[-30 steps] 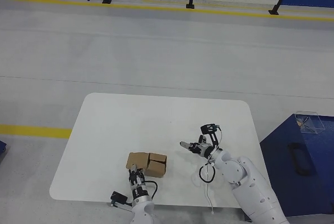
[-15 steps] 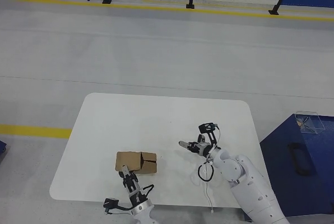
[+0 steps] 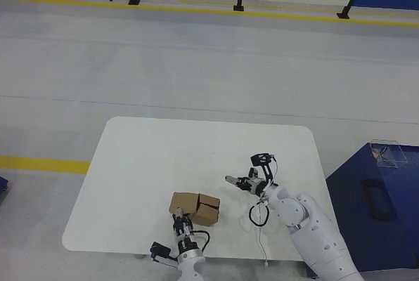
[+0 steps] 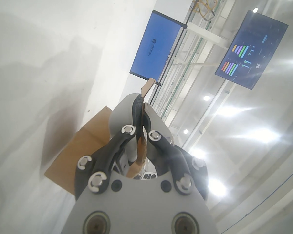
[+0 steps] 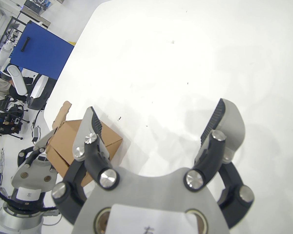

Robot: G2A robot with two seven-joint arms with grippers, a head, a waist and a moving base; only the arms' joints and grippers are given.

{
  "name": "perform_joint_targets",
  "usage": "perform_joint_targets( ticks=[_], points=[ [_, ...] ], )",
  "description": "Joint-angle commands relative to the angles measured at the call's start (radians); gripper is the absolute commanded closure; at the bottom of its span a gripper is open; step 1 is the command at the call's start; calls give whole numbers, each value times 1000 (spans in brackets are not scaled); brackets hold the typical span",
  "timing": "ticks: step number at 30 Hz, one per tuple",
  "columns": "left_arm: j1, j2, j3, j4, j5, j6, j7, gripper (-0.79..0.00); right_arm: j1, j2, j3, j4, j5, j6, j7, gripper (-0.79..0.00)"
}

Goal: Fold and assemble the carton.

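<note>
Found the left claw closed tight on a flap of the carton, both ribbed pads pressed flat against the cardboard with no gap between them. Noted the flap's tip protruding just past the fingertips. Placed the brown carton body directly ahead of and below this claw, joined to it at the gripped flap. Noted the carton partly formed, with fold lines visible on the face turned toward the right claw. Could not confirm from any view whether it rests fully on the table or is raised slightly at the gripped side.

Found the right claw spread wide and holding nothing, fingers well apart above bare table surface. Placed the carton off to one side of this claw, near it but clear of it, beyond the outer face of one finger, with no contact. Placed the left claw on the far side of the carton from the right claw, the carton lying between the two.

Recorded in the top view the right claw about mid-depth of the table, and the left claw and the carton toward the robot's own edge, the left claw nearest that edge.

Noted high in the room behind the left claw a blue screen and a dark screen with coloured bars. Noted from the right claw, past the table corner beyond the carton, a blue cabinet.
</note>
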Motion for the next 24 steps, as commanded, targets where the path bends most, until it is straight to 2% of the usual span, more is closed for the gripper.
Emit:
perform_joint_targets(
  ticks=[1, 7, 8, 10, 11, 13, 14, 16, 17, 18, 22, 24],
  points=[
    [-8, -2, -10, 13, -4, 14, -3, 0, -3, 0, 3, 0, 1, -1, -1, -785],
    [-23, -9, -25, 61, -1, 12, -11, 0, -7, 0, 8, 4, 5, 4, -3, -785],
    [-24, -11, -26, 66, 1, 9, -12, -18, -7, 0, 8, 5, 5, 4, -3, -785],
    [-27, -13, -30, 78, 19, -3, -8, -277, -6, 0, 7, 7, 5, 5, -2, -785],
    [-29, -14, -29, 84, 22, -6, -6, -314, -6, -1, 6, 8, 6, 6, -1, -785],
    [-36, -14, -30, 98, 36, -20, -1, -336, -7, -1, 6, 6, 4, 5, 0, -785],
    [-40, -15, -30, 109, 48, -30, 4, -382, -8, -1, 7, 5, 5, 5, -2, -785],
    [-48, -16, -29, 132, 72, -53, 10, -542, -10, -1, 8, 2, 6, 3, -1, -785],
    [-53, -17, -29, 143, 86, -68, 16, -699, -12, -1, 10, 1, 8, 3, -2, -785],
    [-56, -19, -30, 153, 96, -85, 21, -785, -13, -1, 11, 0, 7, 3, -2, -785],
    [-72, -23, -38, 190, 113, -154, 12, -785, -20, 0, 15, -5, 6, 3, -2, -785],
    [-78, -24, -45, 205, 141, -217, 11, -785, -23, 1, 17, -8, 4, 5, -3, -785]
  ],
)
